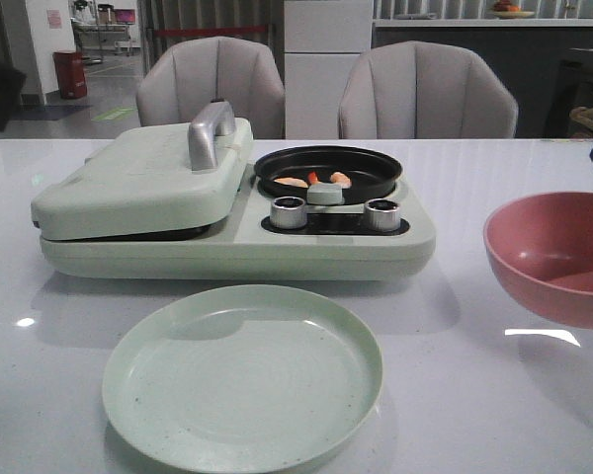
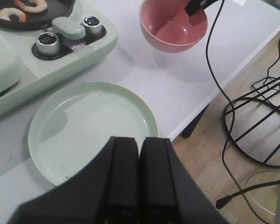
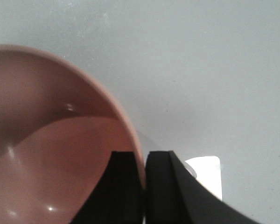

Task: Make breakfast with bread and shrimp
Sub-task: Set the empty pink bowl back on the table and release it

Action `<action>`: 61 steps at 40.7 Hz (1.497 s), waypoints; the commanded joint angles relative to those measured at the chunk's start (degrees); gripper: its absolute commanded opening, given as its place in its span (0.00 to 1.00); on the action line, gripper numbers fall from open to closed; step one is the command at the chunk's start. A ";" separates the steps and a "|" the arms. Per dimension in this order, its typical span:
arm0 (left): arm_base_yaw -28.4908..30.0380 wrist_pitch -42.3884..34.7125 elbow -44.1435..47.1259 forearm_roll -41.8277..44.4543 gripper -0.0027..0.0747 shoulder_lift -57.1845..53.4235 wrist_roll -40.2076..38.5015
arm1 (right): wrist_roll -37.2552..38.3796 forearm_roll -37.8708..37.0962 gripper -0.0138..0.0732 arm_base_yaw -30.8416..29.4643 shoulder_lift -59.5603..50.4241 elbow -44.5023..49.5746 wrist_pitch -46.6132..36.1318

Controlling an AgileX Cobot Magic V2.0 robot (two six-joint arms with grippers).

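A few orange-pink shrimp (image 1: pixel 292 182) lie in the black round pan (image 1: pixel 371 173) on the right side of the pale green breakfast maker (image 1: pixel 227 252); they also show in the left wrist view (image 2: pixel 14 14). No bread is in view; the maker's left lid (image 1: pixel 138 183) is down. My left gripper (image 2: pixel 140 142) is shut and empty, above the near edge of the empty green plate (image 2: pixel 84 126). My right gripper (image 3: pixel 145 156) is shut on the rim of the pink bowl (image 3: pixel 46 140), one finger inside and one outside. The bowl (image 1: pixel 553 257) is empty.
The green plate (image 1: pixel 242 375) lies in front of the maker. Two silver knobs (image 1: pixel 289 211) and a pan handle stub (image 1: pixel 324 194) face the plate. The table's right edge (image 2: pixel 191 123) drops to a floor with black cables. Two chairs stand behind the table.
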 commanded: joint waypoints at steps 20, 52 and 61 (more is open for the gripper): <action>-0.35 -3.30 -1.70 -1.86 0.16 -0.06 -0.08 | -1.30 -3.76 0.67 -0.36 -0.08 -2.19 -5.36; -0.35 -2.96 -1.70 -1.86 0.16 -0.06 -0.08 | -1.30 -6.77 0.67 21.01 -53.19 8.95 14.67; -0.35 -3.39 -1.70 -1.86 0.16 -0.06 -0.08 | -1.30 -6.94 0.67 20.96 -64.02 16.50 16.44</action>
